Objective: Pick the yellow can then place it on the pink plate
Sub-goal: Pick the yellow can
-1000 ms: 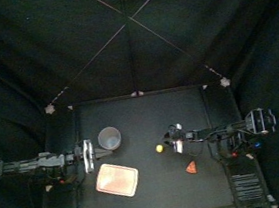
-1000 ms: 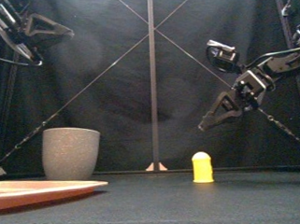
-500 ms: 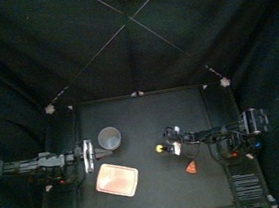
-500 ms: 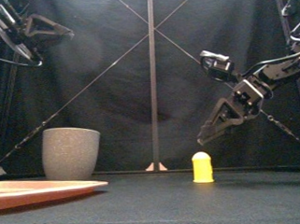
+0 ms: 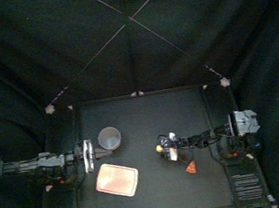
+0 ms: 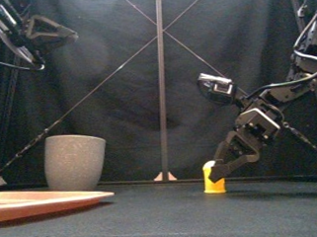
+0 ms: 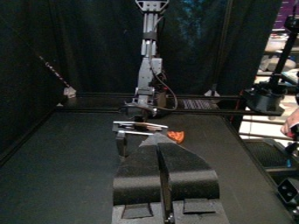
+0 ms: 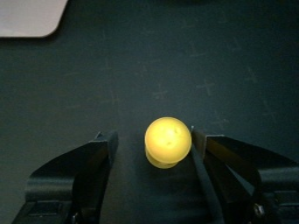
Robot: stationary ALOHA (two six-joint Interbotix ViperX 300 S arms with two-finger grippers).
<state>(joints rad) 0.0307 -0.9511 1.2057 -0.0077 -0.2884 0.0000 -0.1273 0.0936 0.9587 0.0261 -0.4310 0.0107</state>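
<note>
The black table (image 5: pixel 152 200) stood inside black curtains and bore a pink plate (image 5: pixel 116 179) at front-left, a grey cup (image 5: pixel 109 137) behind it and a small orange toy (image 5: pixel 190 168) to the right. The left gripper (image 7: pixel 159 150) rested at the table's left edge, its jaws closed on nothing. The yellow can (image 6: pixel 213 184) stood upright right of centre, well apart from the plate, between the spread jaws of the right gripper (image 8: pixel 153 138), which flanked it without touching.

Right gripper (image 6: pixel 218 173) down within 1 s — jaws (open) now flank yellow can (image 8: pixel 167 140).
</note>
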